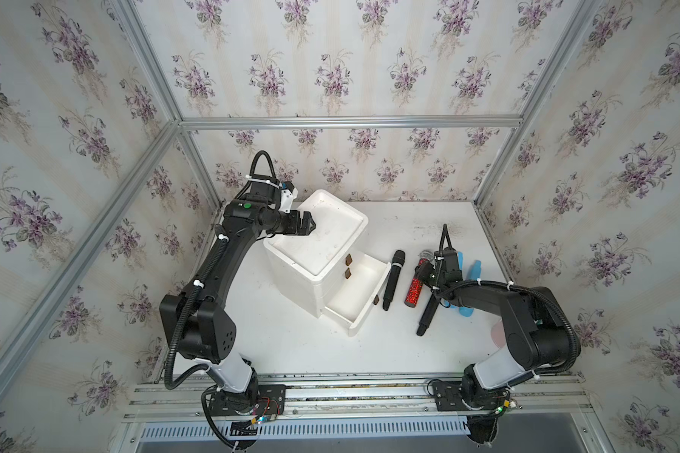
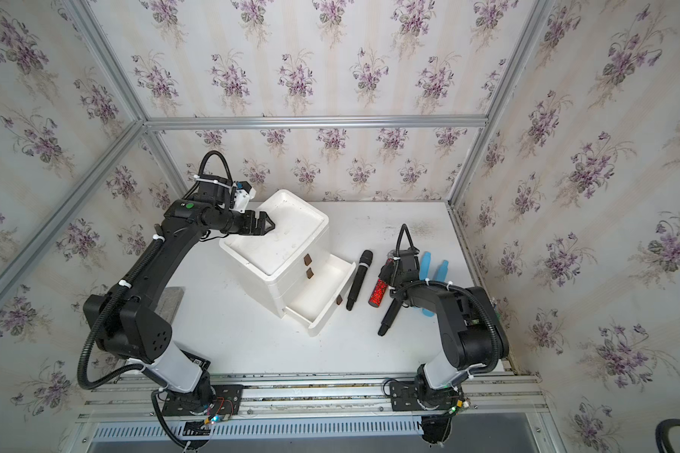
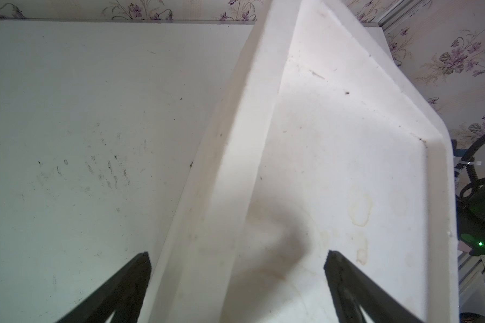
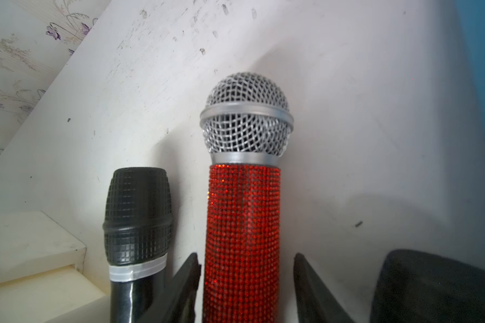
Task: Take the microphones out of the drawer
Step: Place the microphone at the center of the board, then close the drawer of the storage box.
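Observation:
The white cabinet stands mid-table with its bottom drawer pulled out; the drawer's inside shows bare. A red glitter microphone with a silver mesh head lies on the table to the right of the drawer. My right gripper straddles its handle, open, with a gap at one finger. A black microphone lies between the red one and the drawer. My left gripper hangs open over the cabinet's top rim.
A second black microphone lies partly under my right arm. Two light blue objects lie behind that arm near the right wall. Two shut upper drawers carry brown handles. Wallpapered walls and metal frame bound the table.

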Available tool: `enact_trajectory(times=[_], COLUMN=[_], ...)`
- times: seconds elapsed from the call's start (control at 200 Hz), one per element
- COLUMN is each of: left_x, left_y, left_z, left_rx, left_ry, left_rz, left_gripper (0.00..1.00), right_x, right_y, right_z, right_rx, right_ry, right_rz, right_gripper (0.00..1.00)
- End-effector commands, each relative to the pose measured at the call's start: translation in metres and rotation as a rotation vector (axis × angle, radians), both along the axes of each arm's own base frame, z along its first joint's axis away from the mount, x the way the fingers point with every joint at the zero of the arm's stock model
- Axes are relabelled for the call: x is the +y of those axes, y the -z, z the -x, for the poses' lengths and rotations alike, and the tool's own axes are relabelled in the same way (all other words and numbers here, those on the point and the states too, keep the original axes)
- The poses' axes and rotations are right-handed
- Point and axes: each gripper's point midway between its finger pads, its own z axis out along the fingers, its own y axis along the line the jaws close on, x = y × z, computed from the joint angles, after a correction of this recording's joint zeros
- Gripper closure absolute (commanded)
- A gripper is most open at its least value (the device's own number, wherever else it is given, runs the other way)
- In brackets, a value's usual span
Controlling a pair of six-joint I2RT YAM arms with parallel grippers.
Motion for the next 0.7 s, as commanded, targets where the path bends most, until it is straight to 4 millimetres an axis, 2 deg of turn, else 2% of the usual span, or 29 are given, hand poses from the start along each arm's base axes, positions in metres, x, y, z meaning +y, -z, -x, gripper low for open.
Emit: enact_trajectory(times=[0.0, 0.06, 0.155, 0.355, 0.42, 0.694], left_x=[0.001, 0.001, 0.001, 0.001, 0.001, 0.0], left_y=[0.009, 0.008, 0.009, 0.008, 0.008, 0.009], left_z=[0.01, 0.01, 0.01, 0.01, 0.01, 0.01], left_rx=[0.057, 0.055, 0.057, 0.056, 0.057, 0.059], left_ry=[-0.002, -0.002, -0.002, -0.001, -0.002, -0.002], left_rz=[0.001, 0.001, 0.0, 0.002, 0.004, 0.004], left_gripper=[0.01, 0.01, 0.01, 0.01, 0.01, 0.01], right_x=[-0.003, -0.002, 0.001, 0.003, 0.006, 0.032], right_y=[-0.004, -0.009, -0.027, -0.058, -0.062, -0.059], right_z=[0.0, -0.001, -0.006, -0.007, -0.006, 0.016], right_rx=[-0.005, -0.018, -0.074, -0.121, -0.117, -0.063], right_ry=[0.009, -0.002, -0.025, -0.06, -0.08, -0.191], right_rz=[0.016, 0.016, 0.04, 0.105, 0.11, 0.177], right_gripper=[0.45, 0.43, 0.4, 0.21, 0.01, 0.0])
